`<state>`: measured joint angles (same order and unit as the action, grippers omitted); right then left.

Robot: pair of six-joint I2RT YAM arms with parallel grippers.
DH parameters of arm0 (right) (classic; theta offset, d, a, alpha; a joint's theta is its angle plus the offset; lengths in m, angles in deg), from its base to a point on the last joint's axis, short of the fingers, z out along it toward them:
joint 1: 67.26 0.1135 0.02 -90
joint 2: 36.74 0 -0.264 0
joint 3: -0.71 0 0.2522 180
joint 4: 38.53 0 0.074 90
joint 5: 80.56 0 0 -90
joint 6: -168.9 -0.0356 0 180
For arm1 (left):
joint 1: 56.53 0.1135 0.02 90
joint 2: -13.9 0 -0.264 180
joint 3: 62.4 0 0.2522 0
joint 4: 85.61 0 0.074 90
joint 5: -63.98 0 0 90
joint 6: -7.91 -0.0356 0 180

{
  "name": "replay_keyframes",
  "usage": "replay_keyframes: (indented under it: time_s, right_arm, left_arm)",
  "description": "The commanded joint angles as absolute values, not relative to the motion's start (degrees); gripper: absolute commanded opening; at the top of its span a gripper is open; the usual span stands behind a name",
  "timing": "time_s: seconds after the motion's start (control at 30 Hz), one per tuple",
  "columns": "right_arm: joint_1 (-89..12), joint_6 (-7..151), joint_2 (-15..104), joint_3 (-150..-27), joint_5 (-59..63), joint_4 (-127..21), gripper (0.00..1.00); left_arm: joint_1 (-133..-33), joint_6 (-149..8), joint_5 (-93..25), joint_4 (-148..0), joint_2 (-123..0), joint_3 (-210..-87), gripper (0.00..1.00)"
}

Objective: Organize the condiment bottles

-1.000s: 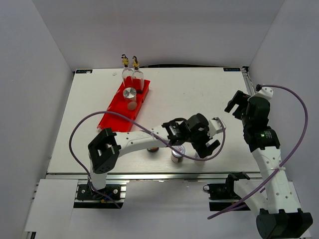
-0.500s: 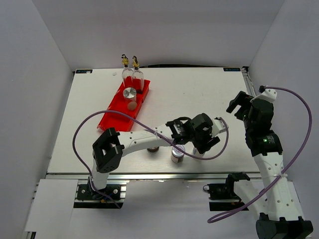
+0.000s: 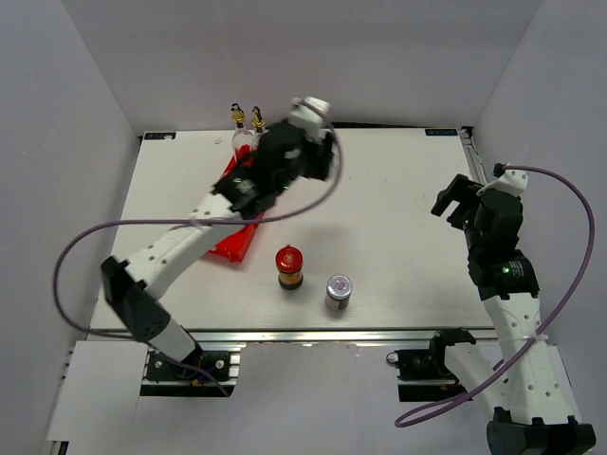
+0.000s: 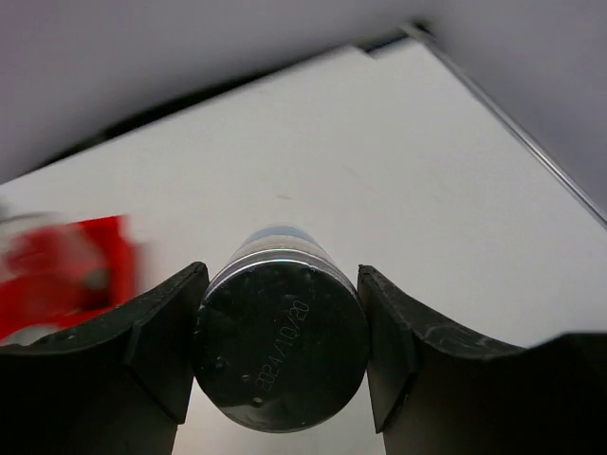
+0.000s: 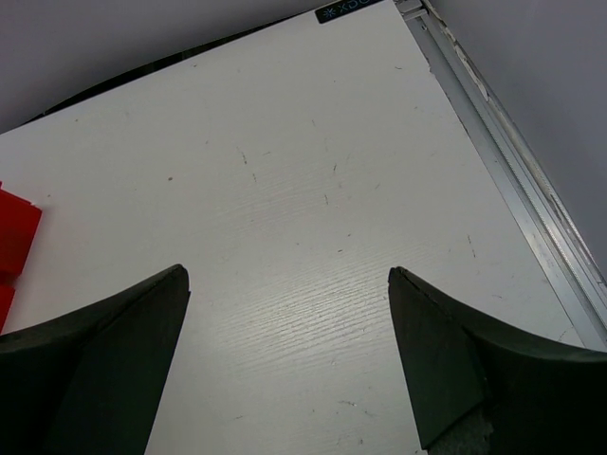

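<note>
The left gripper (image 4: 280, 277) is clamped on a small cylindrical shaker (image 4: 280, 351), one finger pressed to each side (the shaker's dark round end faces the wrist camera and is stamped with tiny digits). To the gripper's left is a blurred red tray (image 4: 66, 275), and beneath it is the white table (image 4: 427, 190). The overhead view hides the fingers and the shaker under the arm. It does show that arm raised over the tray, with two gold-spouted cruets (image 3: 241, 133) just behind it. Well toward the near edge from the arm, a red-lidded jar (image 3: 289, 267) stands beside a second shaker (image 3: 339, 291). The right gripper (image 5: 286, 273) is spread wide, holding nothing, above the table.
</note>
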<state>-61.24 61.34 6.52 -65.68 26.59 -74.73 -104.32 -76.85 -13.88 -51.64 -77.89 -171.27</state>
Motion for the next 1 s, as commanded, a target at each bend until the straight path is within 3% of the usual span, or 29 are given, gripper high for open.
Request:
replay_keyframes:
  time_s: [0.0, 0.13, 0.23, 0.43, 0.53, 0.73, 0.97]
  right_arm:
    - [-61.5, 62.3, 6.7, -65.6, 26.2, -72.2, 0.89]
    - [-61.4, 62.5, 7.1, -65.7, 25.5, -71.7, 0.89]
    - [-61.4, 62.5, 7.7, -65.9, 25.3, -71.6, 0.89]
    - [-61.5, 63.2, 9.5, -66.1, 25.3, -71.4, 0.9]
    - [-61.4, 63.4, 10.5, -66.3, 25.4, -72.0, 0.89]
    - [-61.4, 64.0, 11.9, -66.5, 26.8, -72.4, 0.89]
    - [-61.5, 64.2, 12.7, -66.6, 28.1, -72.9, 0.89]
  left_arm:
    - [-99.3, -73.6, -2.6, -53.9, -67.0, -165.9, 0.0]
    - [-92.3, -71.1, 11.2, -54.4, -56.5, -157.3, 0.0]
    - [-83.9, -68.1, 14.8, -54.8, -51.5, -151.9, 0.0]
    - [-65.6, -63.8, 1.3, -56.8, -57.9, -150.9, 0.0]
    - [-61.9, -63.2, -7.6, -61.2, -64.6, -152.9, 0.0]
    - [-60.6, -64.7, -16.9, -62.3, -76.5, -159.0, 0.0]
    - [-60.5, -63.7, -21.5, -61.0, -81.8, -160.4, 0.0]
